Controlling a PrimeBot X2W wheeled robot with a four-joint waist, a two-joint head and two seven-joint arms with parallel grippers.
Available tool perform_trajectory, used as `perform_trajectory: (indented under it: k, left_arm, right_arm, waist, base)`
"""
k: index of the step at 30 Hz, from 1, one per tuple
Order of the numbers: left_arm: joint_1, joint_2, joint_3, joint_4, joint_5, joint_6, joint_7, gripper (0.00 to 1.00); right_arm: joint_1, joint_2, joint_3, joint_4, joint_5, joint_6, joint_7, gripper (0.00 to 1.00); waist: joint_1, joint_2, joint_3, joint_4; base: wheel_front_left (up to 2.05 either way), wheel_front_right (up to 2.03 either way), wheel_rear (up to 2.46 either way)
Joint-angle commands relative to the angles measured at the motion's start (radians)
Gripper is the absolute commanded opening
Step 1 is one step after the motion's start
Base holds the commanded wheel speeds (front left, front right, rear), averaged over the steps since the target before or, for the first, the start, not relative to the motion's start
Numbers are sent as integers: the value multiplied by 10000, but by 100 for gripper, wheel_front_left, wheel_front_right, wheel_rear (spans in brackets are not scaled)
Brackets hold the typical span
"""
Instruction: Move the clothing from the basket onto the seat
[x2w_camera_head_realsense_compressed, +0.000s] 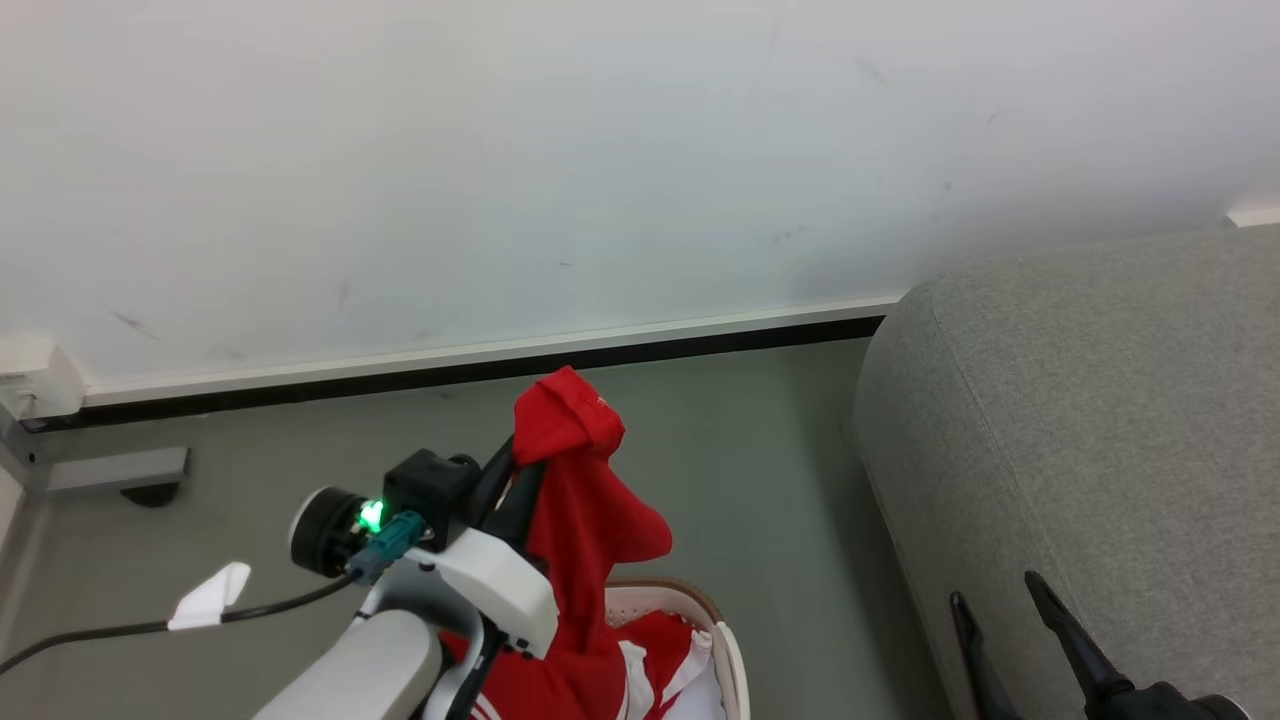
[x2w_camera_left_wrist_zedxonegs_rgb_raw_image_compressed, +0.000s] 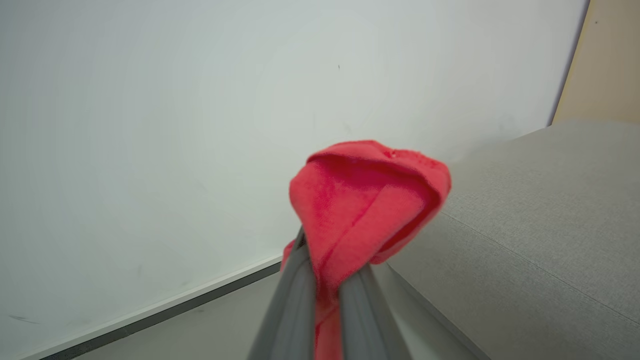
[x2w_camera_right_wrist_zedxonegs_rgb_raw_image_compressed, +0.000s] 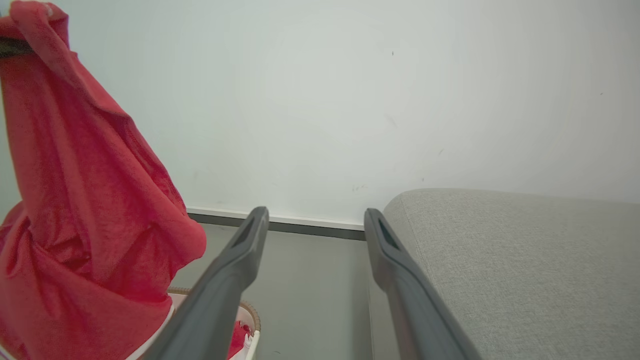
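My left gripper (x2w_camera_head_realsense_compressed: 525, 455) is shut on a red garment (x2w_camera_head_realsense_compressed: 580, 520), lifted so the cloth drapes down into the white basket (x2w_camera_head_realsense_compressed: 735, 650) with its brown rim. More red and white clothing (x2w_camera_head_realsense_compressed: 660, 670) lies inside. In the left wrist view the red garment (x2w_camera_left_wrist_zedxonegs_rgb_raw_image_compressed: 360, 200) bunches over my closed fingers (x2w_camera_left_wrist_zedxonegs_rgb_raw_image_compressed: 292, 310). The right wrist view has the hanging red garment (x2w_camera_right_wrist_zedxonegs_rgb_raw_image_compressed: 75, 200) at its left and the basket (x2w_camera_right_wrist_zedxonegs_rgb_raw_image_compressed: 252, 320) low down. The grey seat (x2w_camera_head_realsense_compressed: 1080, 450) stands to the right. My right gripper (x2w_camera_head_realsense_compressed: 1000, 600) is open beside the sofa, nothing between its fingers (x2w_camera_right_wrist_zedxonegs_rgb_raw_image_compressed: 240, 265).
A pale wall with a white and black skirting (x2w_camera_head_realsense_compressed: 480, 365) runs behind. Grey floor (x2w_camera_head_realsense_compressed: 760, 480) lies between basket and sofa. A grey floor fitting (x2w_camera_head_realsense_compressed: 110, 470) sits at the far left, and a black cable with a white tag (x2w_camera_head_realsense_compressed: 210, 595) trails from my left arm.
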Motion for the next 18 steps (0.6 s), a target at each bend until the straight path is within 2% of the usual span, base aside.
perform_trajectory:
  k: [1,5,9,15,18]
  left_arm:
    - [103,115,21,-63,-9,67,15,0]
    - [16,162,-19,-653,40,215,278,0]
    - [-247,115,-146,-1214,215,263,524,0]
    - [-682,-228,-510,-2034,535,371,940,0]
    - [-926,-483,-750,-2306,653,354,1149,0]
  right_arm:
    - [14,-67,22,-54,-37,-21,-1,100]
    - [-179,-231,523,-205,-165,-21,-1,100]
    - [-547,-254,1458,-395,-274,-21,1,100]
    - [-1523,-152,3246,40,-196,-21,-1,100]
    - [-2084,-55,3780,508,-159,-23,1,100]
  waist:
    - [2,-1,-15,19]
    - [2,-1,-84,105]
    - [2,-1,-106,204]
    - [2,-1,-156,388]
    - [2,-1,-190,537]
  base:
    - [0,0,0]
    - [0,0,0]
    - [0,0,0]
    - [0,0,0]
    - [0,0,0]
